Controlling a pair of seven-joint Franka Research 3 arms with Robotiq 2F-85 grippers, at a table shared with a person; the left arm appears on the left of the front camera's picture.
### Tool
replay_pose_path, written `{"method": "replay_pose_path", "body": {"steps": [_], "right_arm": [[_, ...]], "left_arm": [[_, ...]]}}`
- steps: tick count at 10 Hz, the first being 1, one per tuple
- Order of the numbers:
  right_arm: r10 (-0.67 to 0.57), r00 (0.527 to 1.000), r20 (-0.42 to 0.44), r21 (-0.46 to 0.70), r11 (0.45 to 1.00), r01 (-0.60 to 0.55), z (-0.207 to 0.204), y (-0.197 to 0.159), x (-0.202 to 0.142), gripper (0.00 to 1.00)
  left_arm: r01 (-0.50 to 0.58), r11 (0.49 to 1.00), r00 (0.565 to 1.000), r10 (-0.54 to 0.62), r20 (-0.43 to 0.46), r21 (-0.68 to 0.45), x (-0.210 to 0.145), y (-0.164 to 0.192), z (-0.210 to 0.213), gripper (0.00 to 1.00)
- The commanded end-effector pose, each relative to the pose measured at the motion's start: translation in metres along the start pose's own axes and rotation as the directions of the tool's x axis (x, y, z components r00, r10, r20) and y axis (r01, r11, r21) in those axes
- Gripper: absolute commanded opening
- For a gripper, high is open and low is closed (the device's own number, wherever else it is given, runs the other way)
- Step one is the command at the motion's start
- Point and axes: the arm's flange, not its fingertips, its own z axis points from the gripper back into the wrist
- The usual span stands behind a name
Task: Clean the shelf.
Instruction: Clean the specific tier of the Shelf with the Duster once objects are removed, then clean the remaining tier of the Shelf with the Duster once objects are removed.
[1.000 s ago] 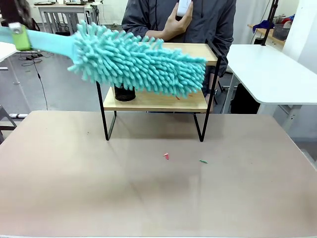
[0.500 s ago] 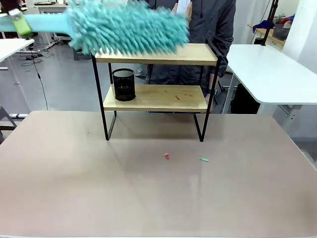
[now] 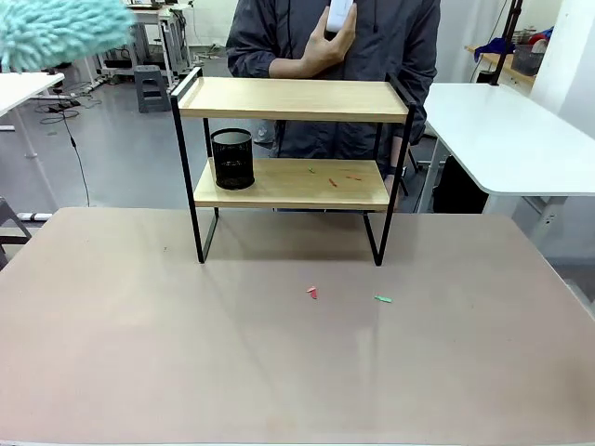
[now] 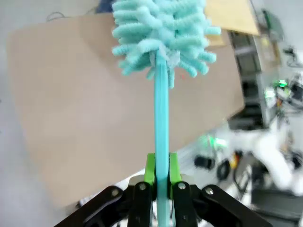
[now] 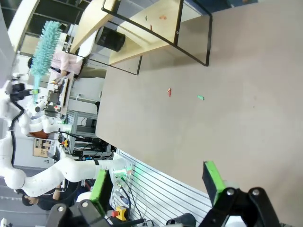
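Observation:
The shelf (image 3: 293, 98) stands at the far side of the table, two light boards in a black frame; it also appears in the right wrist view (image 5: 142, 28). Small red scraps (image 3: 333, 182) lie on its lower board beside a black mesh cup (image 3: 232, 158). A teal fluffy duster (image 3: 56, 28) hangs high at the upper left, away from the shelf. My left gripper (image 4: 161, 177) is shut on the duster's teal handle, with the head (image 4: 163, 33) above the table. My right gripper (image 5: 156, 184) is open over the table's near side, its green pads (image 5: 213, 179) wide apart.
A pink scrap (image 3: 312, 293) and a green scrap (image 3: 383, 299) lie on the table in front of the shelf. A person (image 3: 372, 46) stands behind the shelf holding a white object. A white table (image 3: 511, 130) stands at the right.
The duster has swung from the shelf's front up over its top board and away to the upper left. The shelf, cup and scraps have stayed put.

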Motion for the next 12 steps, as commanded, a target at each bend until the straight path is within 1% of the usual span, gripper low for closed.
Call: {"method": "replay_pose_path", "body": {"steps": [1,2,3,4,12], "right_arm": [[0.024,1.000,0.012,0.025,0.999,-0.024,0.000,0.001,0.002,1.00],[0.024,1.000,0.012,0.025,0.999,-0.024,0.000,0.001,0.002,1.00],[0.024,1.000,0.012,0.025,0.999,-0.024,0.000,0.001,0.002,1.00],[0.024,1.000,0.012,0.025,0.999,-0.024,0.000,0.001,0.002,1.00],[0.024,1.000,0.012,0.025,0.999,-0.024,0.000,0.001,0.002,1.00]], "left_arm": [[-0.112,0.990,0.989,0.102,0.108,0.090,0.004,0.023,-0.051,0.13],[-0.179,0.978,0.981,0.170,0.090,0.104,0.013,0.054,-0.075,0.13],[-0.199,0.977,0.979,0.195,0.054,0.079,0.024,0.069,-0.094,0.13],[-0.133,0.988,0.987,0.126,0.096,0.077,0.003,0.052,-0.044,0.13],[-0.133,0.988,0.987,0.126,0.096,0.077,0.003,0.052,-0.044,0.13]]}}
